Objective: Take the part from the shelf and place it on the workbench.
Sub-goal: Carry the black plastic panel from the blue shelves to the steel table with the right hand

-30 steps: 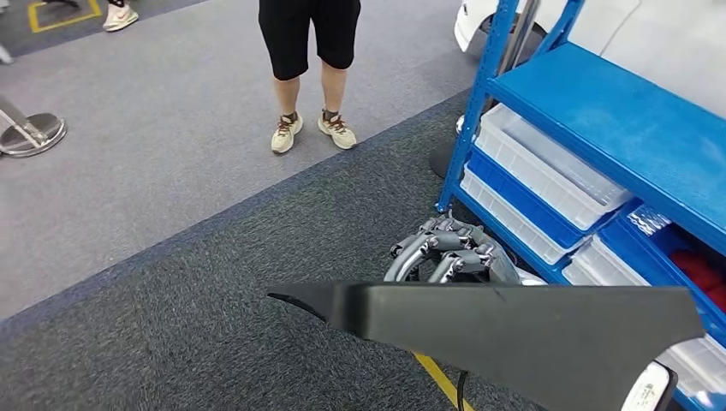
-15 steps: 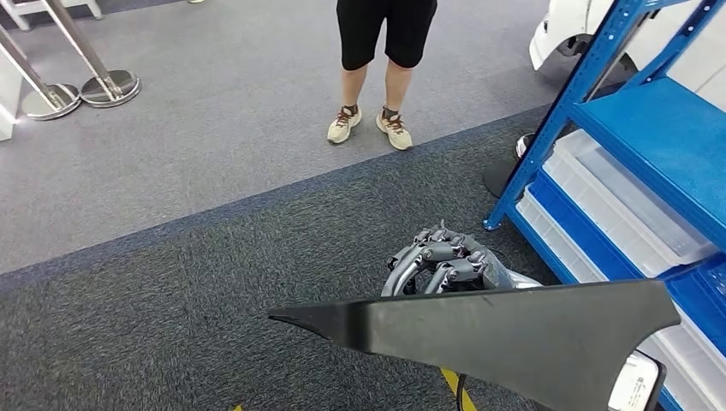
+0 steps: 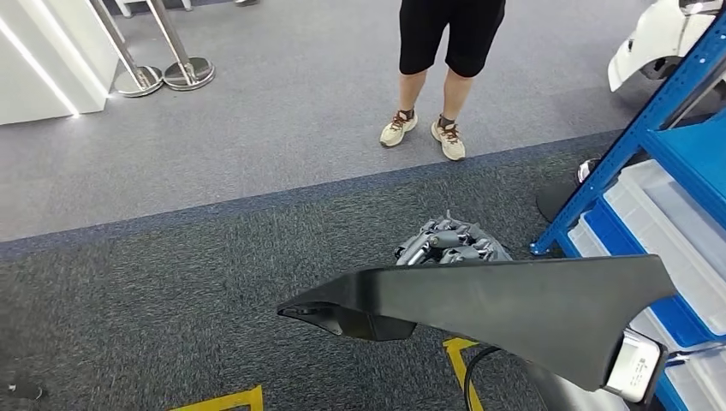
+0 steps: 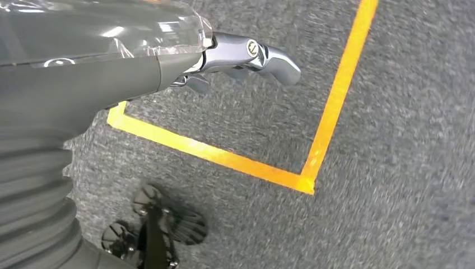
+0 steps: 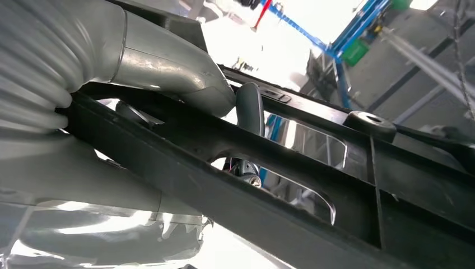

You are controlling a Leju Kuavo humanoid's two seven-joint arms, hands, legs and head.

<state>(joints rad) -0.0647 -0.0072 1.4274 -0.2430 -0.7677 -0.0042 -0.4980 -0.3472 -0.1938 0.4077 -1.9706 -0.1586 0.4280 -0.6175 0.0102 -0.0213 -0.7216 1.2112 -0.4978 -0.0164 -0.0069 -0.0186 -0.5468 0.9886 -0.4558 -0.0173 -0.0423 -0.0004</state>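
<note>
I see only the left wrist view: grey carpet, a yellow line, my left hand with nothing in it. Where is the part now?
Observer: The right hand holds the long black part, carried in front of the body in the head view.
Operator: Is the grip firm?
Observer: In the right wrist view the thumb lies over the part's edge and a dark finger presses on it from the other side.
Operator: Is the way ahead free?
Observer: A person in black shorts stands ahead on the lighter carpet, and the blue shelf is on the right.
</note>
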